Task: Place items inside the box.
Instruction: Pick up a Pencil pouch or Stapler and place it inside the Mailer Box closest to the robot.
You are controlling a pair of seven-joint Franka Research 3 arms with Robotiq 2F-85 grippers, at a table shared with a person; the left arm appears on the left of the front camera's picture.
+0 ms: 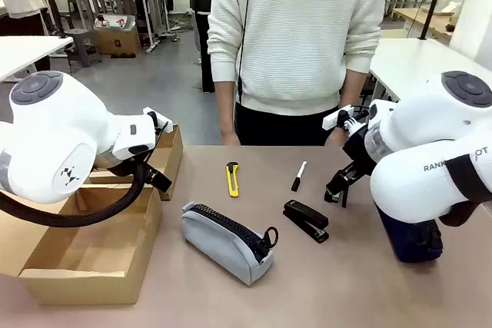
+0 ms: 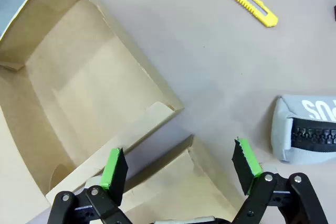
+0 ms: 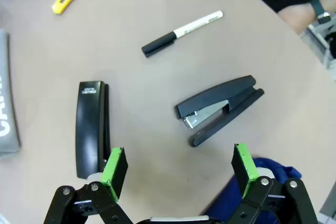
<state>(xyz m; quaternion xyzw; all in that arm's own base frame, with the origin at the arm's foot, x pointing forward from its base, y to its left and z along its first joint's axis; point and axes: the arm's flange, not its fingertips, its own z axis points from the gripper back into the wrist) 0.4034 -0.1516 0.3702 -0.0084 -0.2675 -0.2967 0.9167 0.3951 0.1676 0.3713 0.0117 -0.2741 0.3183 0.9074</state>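
Grey pouch [image 1: 227, 242] lies on table [image 1: 330, 293] near box [image 1: 84, 286].

Beside the box [image 1: 92, 266] lie a grey pouch [image 1: 228, 242], yellow knife [image 1: 232, 179], marker [image 1: 299, 176] and stapler [image 1: 307, 220].

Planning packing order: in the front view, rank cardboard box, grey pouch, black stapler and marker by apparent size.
Largest first:
brown cardboard box
grey fabric zip pouch
black stapler
white marker with black cap, which lies farther away

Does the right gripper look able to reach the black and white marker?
Probably yes. The right gripper is open, and the marker lies on bare table beyond it. The half-open stapler sits between them, but low, so passing over it seems possible.
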